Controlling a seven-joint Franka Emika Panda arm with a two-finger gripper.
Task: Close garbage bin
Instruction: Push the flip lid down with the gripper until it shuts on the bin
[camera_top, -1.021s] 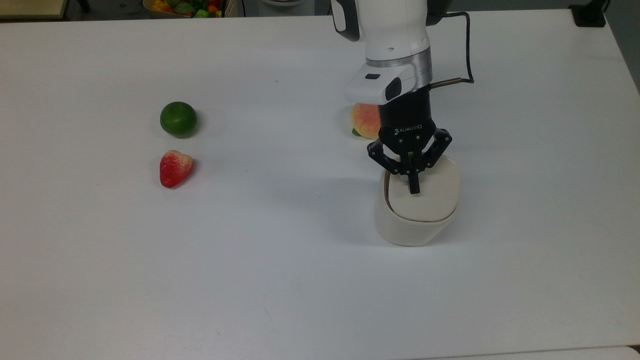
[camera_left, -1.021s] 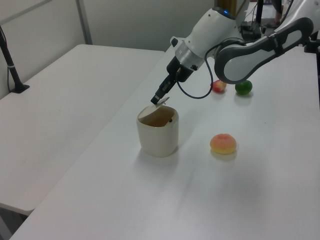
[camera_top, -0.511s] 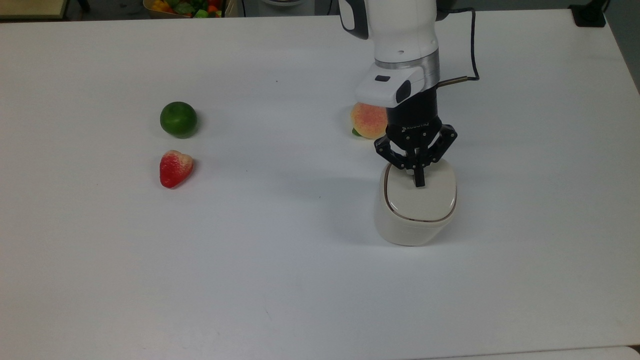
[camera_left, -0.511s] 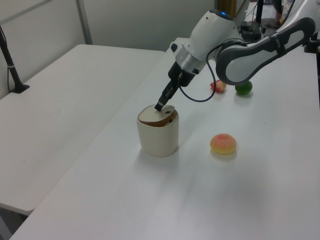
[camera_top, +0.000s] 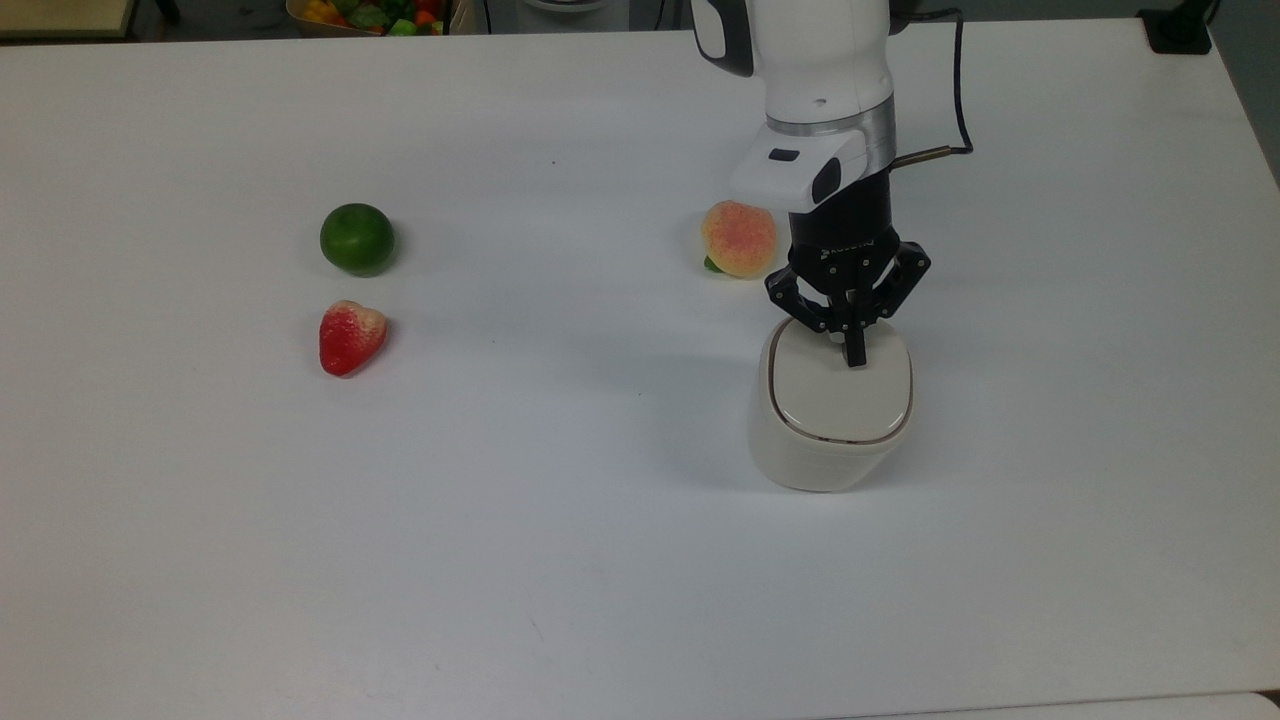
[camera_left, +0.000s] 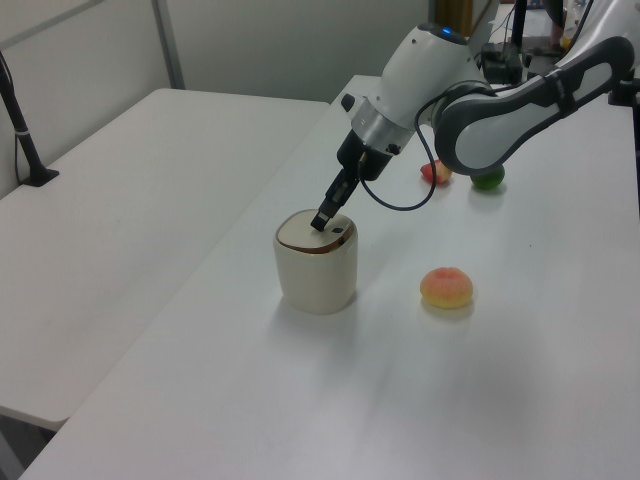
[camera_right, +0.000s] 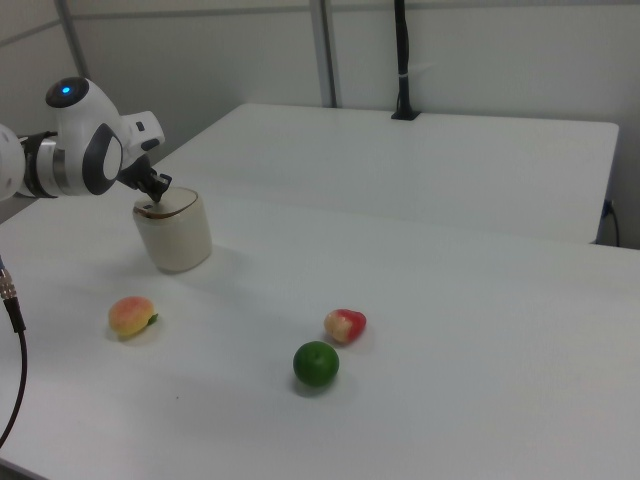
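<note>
The cream-white garbage bin (camera_top: 830, 430) (camera_left: 315, 270) (camera_right: 175, 237) stands on the white table, at the top view's right of centre. Its flat lid (camera_top: 838, 385) lies slightly tilted in the rim, a thin dark seam running all around it. My gripper (camera_top: 855, 358) (camera_left: 322, 222) (camera_right: 157, 194) is shut, its black fingertips together and pressing on the lid's far edge. In the left view the tips rest on the lid next to a small black button (camera_left: 339, 232).
A peach (camera_top: 738, 238) (camera_left: 446, 287) (camera_right: 131, 315) lies just behind the bin in the top view. A green lime (camera_top: 357, 238) (camera_right: 316, 364) and a strawberry (camera_top: 350, 336) (camera_right: 345, 325) sit far off at the top view's left. A fruit basket (camera_top: 370, 14) is past the table's far edge.
The lid has swung down from tilted open to almost flat on the bin. My gripper moved with it, to the top view's right and downward.
</note>
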